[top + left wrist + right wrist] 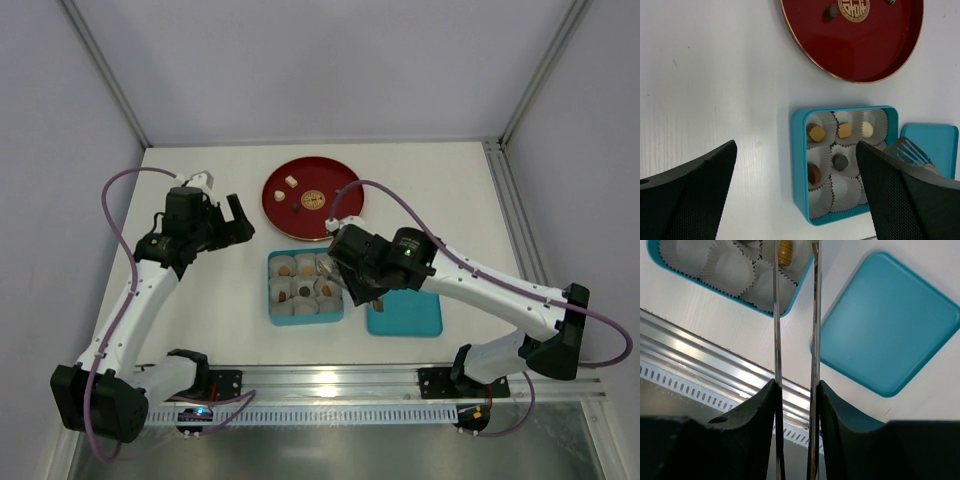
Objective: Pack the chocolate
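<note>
Right up close, the right gripper point(796, 385) has its two black fingers point(755, 405) pressed on the sides of long, thin, shiny metal tongs point(776, 315), so its jaws are clamped on the tongs. Both tong strips stand a little apart and reach out over the near corner of a square blue-green box point(790, 302). One tan bit of chocolate shows between the strips point(785, 252), in a paper cup, and I cannot tell if the tongs touch it.

White crinkly paper cups point(845, 189) fill the box. Six chocolate pieces point(816, 133) sit in the cups: two tan ones and a cream one in the row nearest the plate, then a dark one in the middle, a brown one on the left side and a tan one on the right side. Other cups hold nothing.

More chocolate lies on a round dark red plate with a gold mark in its middle point(340, 185), at the far side of the white table point(200, 300). Two cream pieces point(291, 181) and two darker bits lie there.

Just to the right of the box lies a flat blue-green lid point(405, 315).

Left of the plate and box, the left gripper point(228, 218) hangs over the bare table with its jaws wide apart, holding nothing
</note>
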Controlling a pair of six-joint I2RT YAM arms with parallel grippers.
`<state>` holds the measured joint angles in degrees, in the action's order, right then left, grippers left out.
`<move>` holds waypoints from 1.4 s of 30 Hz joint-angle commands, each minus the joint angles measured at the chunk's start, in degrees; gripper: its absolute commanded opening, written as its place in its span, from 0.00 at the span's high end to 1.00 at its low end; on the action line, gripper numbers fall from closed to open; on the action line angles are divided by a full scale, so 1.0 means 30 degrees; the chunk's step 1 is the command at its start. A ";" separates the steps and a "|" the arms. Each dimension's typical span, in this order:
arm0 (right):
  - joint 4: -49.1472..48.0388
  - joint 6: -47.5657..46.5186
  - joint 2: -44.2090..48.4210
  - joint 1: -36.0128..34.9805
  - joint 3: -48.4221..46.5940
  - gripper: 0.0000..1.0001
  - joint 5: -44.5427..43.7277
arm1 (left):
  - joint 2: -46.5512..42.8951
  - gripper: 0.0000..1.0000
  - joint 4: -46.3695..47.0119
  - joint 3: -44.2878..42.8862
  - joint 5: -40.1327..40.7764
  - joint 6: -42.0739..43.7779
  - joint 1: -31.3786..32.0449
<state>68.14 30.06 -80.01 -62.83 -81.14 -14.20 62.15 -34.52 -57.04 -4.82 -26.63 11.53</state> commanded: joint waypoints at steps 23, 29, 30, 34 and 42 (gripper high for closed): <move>-0.7681 -0.6564 -0.9302 1.6282 -0.6728 0.60 0.1980 | -0.0033 0.00 0.0697 -0.0001 -0.0737 -0.0146 -0.0093; -0.8679 -0.6886 -1.1737 1.7103 -0.7785 0.56 0.1450 | -0.0004 0.00 0.0726 0.0028 -0.0766 -0.0204 -0.0122; -0.8709 -0.6916 -1.2029 1.7163 -0.7844 0.56 0.1306 | -0.0033 0.00 0.0726 0.0028 -0.0796 -0.0204 -0.0122; -0.8884 -0.7296 -1.3492 1.7309 -0.7845 0.54 0.1334 | 0.0055 0.00 0.0756 0.0028 -0.0854 -0.0204 -0.0093; -0.8504 -0.7414 -1.5254 1.7368 -0.7903 0.47 0.1450 | 0.0172 0.00 0.0785 0.0027 -0.0943 -0.0204 -0.0122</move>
<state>43.35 8.67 -125.71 -10.74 -103.18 -9.28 62.50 -34.09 -57.04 -6.33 -26.87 11.53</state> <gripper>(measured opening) 0.523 0.996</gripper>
